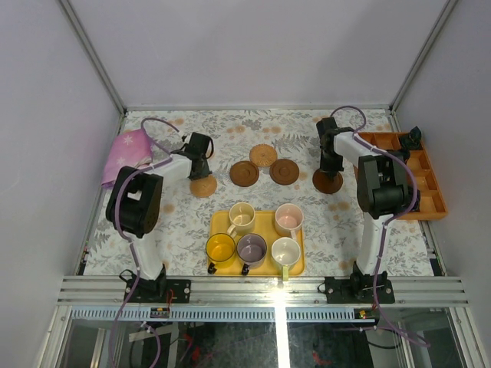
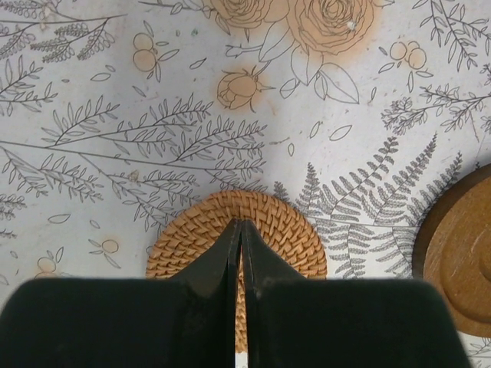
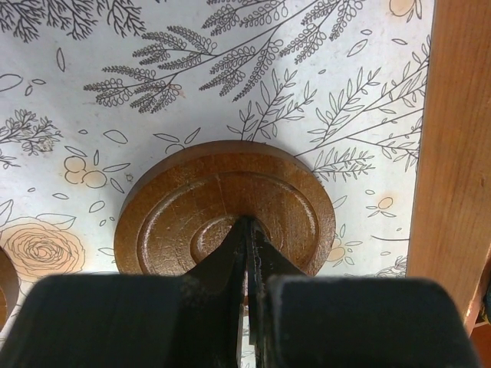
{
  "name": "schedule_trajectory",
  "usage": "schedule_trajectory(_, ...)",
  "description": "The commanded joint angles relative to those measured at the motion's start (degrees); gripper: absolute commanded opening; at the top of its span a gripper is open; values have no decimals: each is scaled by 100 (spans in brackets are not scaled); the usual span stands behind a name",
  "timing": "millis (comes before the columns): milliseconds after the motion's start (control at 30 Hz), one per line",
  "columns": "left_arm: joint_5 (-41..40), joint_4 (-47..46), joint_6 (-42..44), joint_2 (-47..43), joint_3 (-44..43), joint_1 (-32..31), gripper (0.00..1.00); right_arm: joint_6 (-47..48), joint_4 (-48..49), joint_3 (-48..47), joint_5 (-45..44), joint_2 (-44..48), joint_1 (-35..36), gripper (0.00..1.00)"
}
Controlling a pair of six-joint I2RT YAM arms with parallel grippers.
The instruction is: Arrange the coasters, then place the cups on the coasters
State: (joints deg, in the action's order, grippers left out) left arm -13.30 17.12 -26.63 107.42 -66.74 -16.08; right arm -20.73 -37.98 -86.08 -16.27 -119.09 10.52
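Table (image 1: pixel 184 230) under white floral-print cover; pale walls (image 1: pixel 253 54) on three sides, metal rail (image 1: pixel 261 290) along near edge. Pink cloth (image 1: pixel 126 153) far left, orange box (image 1: pixel 430 195) at right edge. Five coasters (image 1: pixel 244 173) in loose row across middle. Five cups (image 1: pixel 252 248) on yellow tray (image 1: pixel 265 224), near centre. Left gripper (image 2: pixel 240 224): jaws pressed together, empty, tips over woven coaster (image 2: pixel 280 230). Right gripper (image 3: pixel 247 222): jaws together, empty, tips over dark wooden coaster (image 3: pixel 176 199), just beside box.

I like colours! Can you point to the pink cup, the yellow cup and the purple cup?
pink cup (image 1: pixel 288 220), top view, its inside.
yellow cup (image 1: pixel 220 248), top view, its inside.
purple cup (image 1: pixel 252 248), top view, its inside.
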Motion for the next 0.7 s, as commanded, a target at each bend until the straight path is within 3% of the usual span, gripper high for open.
schedule_trajectory(0, -63, 184, 10, -417, 123, 8, 0, 107, 657, 249, 763, -400, -12, 0)
schedule_trajectory(367, 351, 229, -69, -1328, 420, 12, 0, 299, 966, 359, 1174, -190, -8, 0)
schedule_trajectory(667, 733, 116, -303, -1127, 979, 0, 0, 360, 1159, 340, 1658, -117, -3, 0)
